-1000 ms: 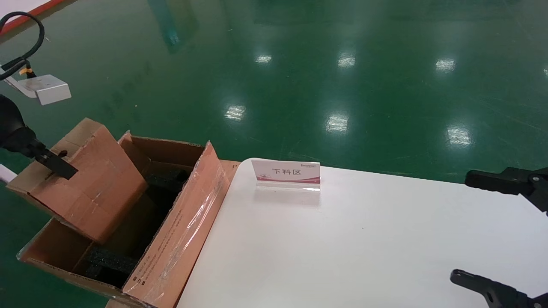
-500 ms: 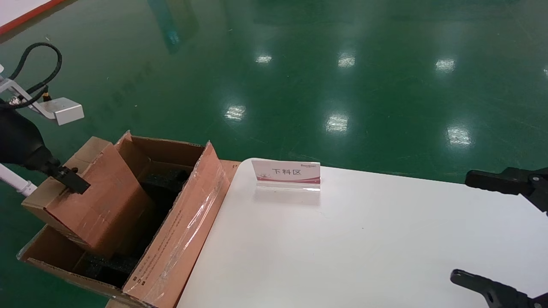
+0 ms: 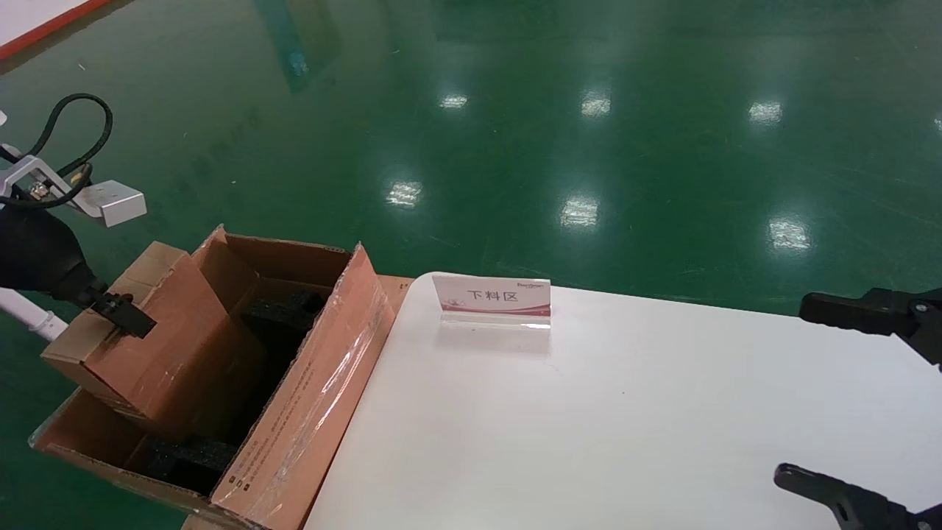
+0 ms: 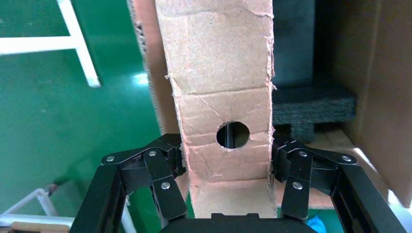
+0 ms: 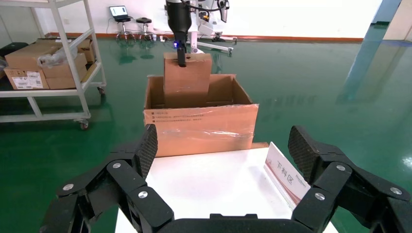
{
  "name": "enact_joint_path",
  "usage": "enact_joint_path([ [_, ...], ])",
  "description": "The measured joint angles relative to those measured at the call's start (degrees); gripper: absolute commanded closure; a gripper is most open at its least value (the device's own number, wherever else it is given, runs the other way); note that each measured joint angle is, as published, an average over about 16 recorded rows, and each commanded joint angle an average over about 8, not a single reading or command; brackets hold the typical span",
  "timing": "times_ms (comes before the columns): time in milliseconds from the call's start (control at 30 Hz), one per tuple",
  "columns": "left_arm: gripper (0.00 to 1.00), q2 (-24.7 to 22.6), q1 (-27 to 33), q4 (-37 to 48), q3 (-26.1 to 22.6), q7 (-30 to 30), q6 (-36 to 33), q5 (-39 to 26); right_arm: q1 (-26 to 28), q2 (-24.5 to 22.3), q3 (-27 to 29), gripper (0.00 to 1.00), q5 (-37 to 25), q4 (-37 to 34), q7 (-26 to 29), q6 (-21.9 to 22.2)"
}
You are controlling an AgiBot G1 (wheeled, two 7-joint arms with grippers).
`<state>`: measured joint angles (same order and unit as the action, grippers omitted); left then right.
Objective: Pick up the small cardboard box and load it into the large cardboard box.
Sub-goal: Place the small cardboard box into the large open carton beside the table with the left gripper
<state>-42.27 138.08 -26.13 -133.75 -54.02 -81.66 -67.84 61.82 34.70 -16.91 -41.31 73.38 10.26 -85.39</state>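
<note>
At the left of the head view, the left gripper (image 3: 110, 313) clamps the small cardboard box (image 3: 158, 346), lowered partly inside the large cardboard box (image 3: 309, 412). At the right edge, the right gripper (image 5: 223, 160) hangs wide apart over the white table (image 3: 625, 427).

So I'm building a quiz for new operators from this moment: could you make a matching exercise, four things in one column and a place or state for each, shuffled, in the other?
Things:
1. small cardboard box
2. large cardboard box
3. left end effector
4. right end effector

States:
A. open, holding nothing, over the white table
B. shut on a carton's broad sides
C. tilted, partly lowered into the bigger carton
D. flaps up, black foam inside, beside the table

Pairs: 1-C, 2-D, 3-B, 4-A
</note>
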Motion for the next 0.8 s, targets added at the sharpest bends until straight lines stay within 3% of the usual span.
enact_joint_path([
  [800, 1.00, 0.9, 0.6, -7.9, -1.8, -6.1, 6.6, -4.3, 0.0, 0.0, -0.1, 0.00, 0.1, 0.0, 0.0, 0.0],
])
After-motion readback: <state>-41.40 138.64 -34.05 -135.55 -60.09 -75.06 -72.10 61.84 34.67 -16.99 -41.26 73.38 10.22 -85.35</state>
